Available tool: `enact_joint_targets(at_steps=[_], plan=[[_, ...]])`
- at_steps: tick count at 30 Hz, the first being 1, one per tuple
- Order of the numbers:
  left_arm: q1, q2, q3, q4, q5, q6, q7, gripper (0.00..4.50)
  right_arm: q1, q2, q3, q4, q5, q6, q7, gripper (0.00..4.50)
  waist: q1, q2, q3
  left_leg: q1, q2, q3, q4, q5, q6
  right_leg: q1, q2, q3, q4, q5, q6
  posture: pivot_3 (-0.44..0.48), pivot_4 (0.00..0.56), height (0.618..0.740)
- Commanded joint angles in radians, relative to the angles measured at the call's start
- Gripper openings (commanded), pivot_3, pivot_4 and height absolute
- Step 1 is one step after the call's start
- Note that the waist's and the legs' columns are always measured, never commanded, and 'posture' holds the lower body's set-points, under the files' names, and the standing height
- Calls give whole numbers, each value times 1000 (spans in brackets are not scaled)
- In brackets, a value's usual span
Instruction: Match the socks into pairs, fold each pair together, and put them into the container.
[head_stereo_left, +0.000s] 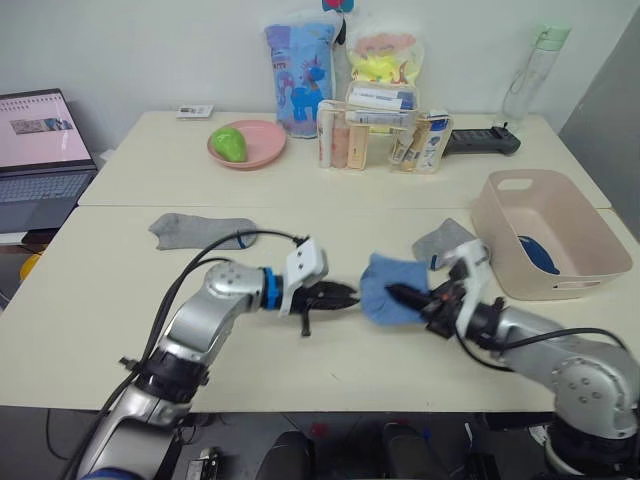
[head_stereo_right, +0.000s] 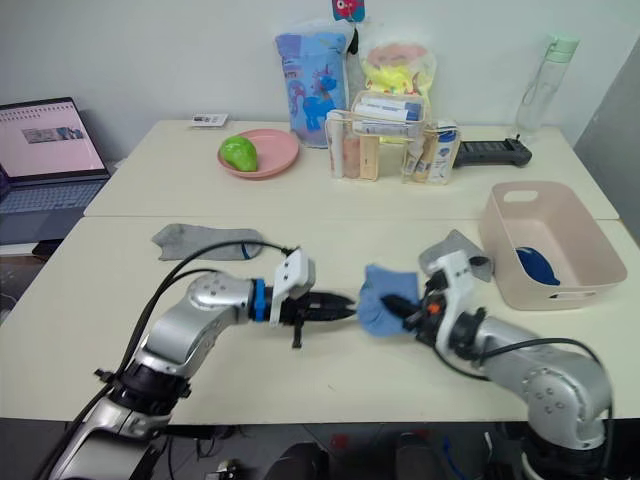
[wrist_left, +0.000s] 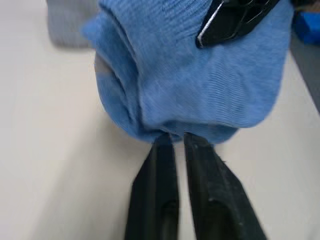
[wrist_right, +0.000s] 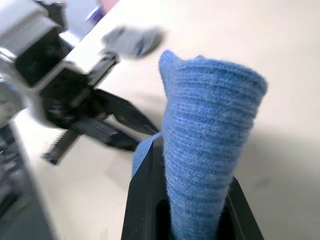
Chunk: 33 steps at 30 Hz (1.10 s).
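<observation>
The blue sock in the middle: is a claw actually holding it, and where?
Yes. The right claw clamps the light blue sock around its bunched right side; the left claw, nearly shut, only touches its left edge.

Where we see things lying on the bench

On the near bench (head_stereo_left: 120, 330) we find the folded sock pair (head_stereo_left: 388, 290) at the middle, between the left claw (head_stereo_left: 347, 296) on its left and the right claw (head_stereo_left: 398, 294), which is closed around it; one sock (head_stereo_left: 200, 231) lies behind and to the left, another sock (head_stereo_left: 445, 240) just behind the pair, and the container (head_stereo_left: 590, 262) stands to the right with a sock (head_stereo_left: 538, 254) in it; behind, on the far bench, a plate (head_stereo_left: 250, 143) sits left of an organiser (head_stereo_left: 385, 128)
</observation>
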Motion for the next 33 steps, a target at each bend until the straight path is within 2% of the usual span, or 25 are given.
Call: enact_joint_targets(at_steps=[1, 4, 6, 9, 11, 13, 17, 23, 29, 31, 33], plan=[[-115, -79, 47, -55, -71, 74, 66, 1808, -104, -174, -149, 13, -53, -102, 1, 0, 2, 1, 2, 0, -1, 1, 1, 0, 0, 0, 0, -1, 0, 0, 0, 0, 150, 703], [-191, -122, 50, -43, -87, 107, 89, 2748, -84, -413, -108, 64, -240, -264, 66, 0, 3, 1, 2, -1, 0, 3, 0, 0, 0, 0, 0, 0, -2, 0, 1, 0, 150, 703], [-235, -128, 38, -22, -76, 92, 81, 3439, -46, -591, -34, 130, -452, -457, 85, 0, 3, 1, 2, -1, 1, 5, -2, 0, 0, 1, 0, 0, -5, 0, 1, 0, 150, 703], [-272, -137, 28, 8, -66, 72, 68, 4465, -12, -760, 64, 235, -688, -697, 94, 0, -2, 0, 3, -1, 2, 10, -2, 0, 0, 0, 1, 2, -5, 0, 1, 0, 150, 703], [-287, -146, 22, 15, -67, 60, 60, 4490, 29, -878, 153, 348, -869, -914, 116, 0, -2, 0, 3, 0, 1, 12, -2, 0, 0, 0, 0, 4, -4, 0, 1, 0, 150, 703], [-295, -155, 14, 22, -66, 53, 57, 4490, 47, -940, 213, 446, -969, -1052, 137, 0, 0, 0, 3, 1, 1, 12, -1, 1, -1, 0, 0, 3, -4, 0, 1, 0, 150, 703], [-306, -184, 9, 28, -81, 73, 52, 4490, -14, -968, 332, 611, -1083, -1220, 226, 0, 2, -2, 4, 0, 1, 12, 0, 2, -3, 1, 0, 3, -4, 0, 1, 0, 150, 703], [-308, -205, -25, 24, -80, 76, 25, 4490, -188, -890, 480, 799, -1226, -1224, 356, 0, -1, -1, 5, 0, 2, 13, 0, 2, -4, 0, -1, 3, -4, 0, 1, 0, 150, 703], [-326, -255, -30, 50, -63, 46, 52, 4490, -257, -845, 505, 885, -1246, -1233, 469, 0, 5, -1, 5, -1, 2, 12, 0, 2, -4, 0, -2, 3, -4, 0, 1, 0, 150, 703], [-329, -269, -32, 63, -55, 34, 59, 4500, -268, -850, 491, 886, -1225, -1232, 519, 680, 6, -1, 5, -1, 1, 12, 0, 3, -4, 0, -2, 3, -5, 0, 1, 0, 150, 703], [-331, -276, -34, 74, -46, 20, 62, 4500, -263, -860, 465, 859, -1183, -1207, 588, 1176, 6, -1, 5, -1, 1, 12, 1, 3, -4, 0, -2, 2, -5, 0, 1, 0, 150, 703]])
